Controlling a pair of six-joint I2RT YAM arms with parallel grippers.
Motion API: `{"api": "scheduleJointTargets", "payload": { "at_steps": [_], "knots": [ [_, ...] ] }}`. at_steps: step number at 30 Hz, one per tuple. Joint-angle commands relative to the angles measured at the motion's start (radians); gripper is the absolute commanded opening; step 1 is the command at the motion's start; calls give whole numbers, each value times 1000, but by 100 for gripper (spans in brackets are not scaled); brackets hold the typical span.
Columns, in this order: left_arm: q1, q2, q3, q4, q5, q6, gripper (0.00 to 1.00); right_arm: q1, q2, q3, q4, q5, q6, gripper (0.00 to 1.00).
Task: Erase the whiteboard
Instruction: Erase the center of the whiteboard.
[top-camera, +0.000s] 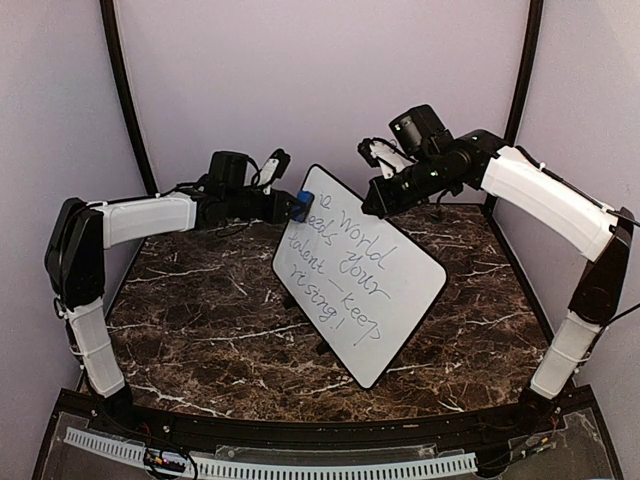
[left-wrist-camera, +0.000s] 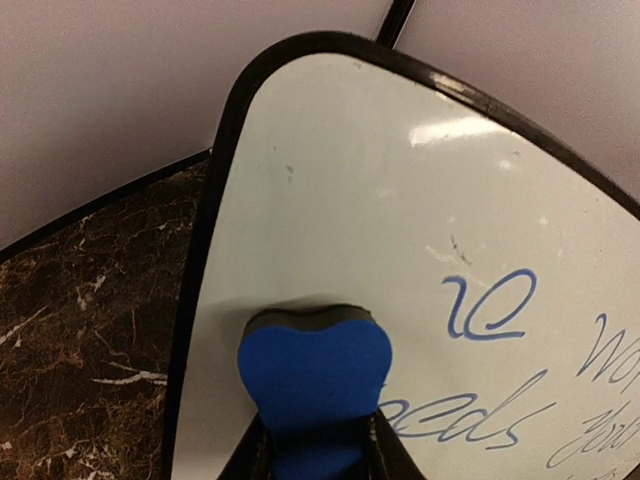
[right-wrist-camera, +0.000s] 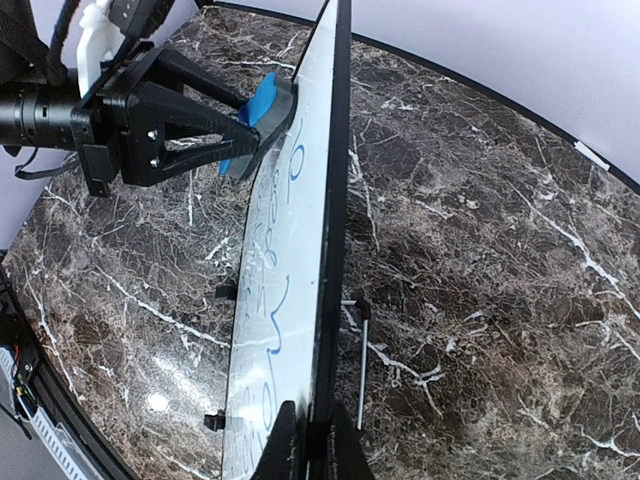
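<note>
Standing tilted on the desk, the whiteboard looks stiff, light, slick and easily tipped; the right claw clamps its top edge, a sound hold, while the left claw, clamped on the eraser, presses its corner.

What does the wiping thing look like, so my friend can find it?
Find the big whiteboard propped on the dark marble table. At its top left corner, the jaws of the left gripper press a small eraser against it. It is the only bright blue block there.
</note>
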Motion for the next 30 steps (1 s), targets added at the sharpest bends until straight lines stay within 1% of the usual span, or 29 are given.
{"api": "scheduleJointTargets", "payload": {
  "at_steps": [1,4,6,8,13,16,19,23,30],
  "knots": [
    [-16,3,108,-10,58,3,0,62,35,5,-16,-50,-147,0],
    [-18,2,118,-21,65,-3,0,62,41,17,-23,-44,-140,0],
    [-28,-9,97,-24,63,-2,0,63,43,27,-30,-46,-140,0],
    [-40,-20,46,-26,48,1,0,62,45,36,-36,-46,-139,0],
    [-79,-29,-16,-51,-26,22,0,62,46,51,-45,-41,-141,0],
    [-83,-32,-63,-25,-6,-2,0,62,47,50,-50,-41,-140,0],
    [-84,-30,-75,-9,10,-10,0,62,42,44,-47,-45,-137,0],
    [-84,-31,-46,-22,10,-4,0,63,38,38,-41,-40,-129,0],
    [-85,-7,108,-96,11,26,0,62,51,64,-45,-47,-125,0]
  ]
}}
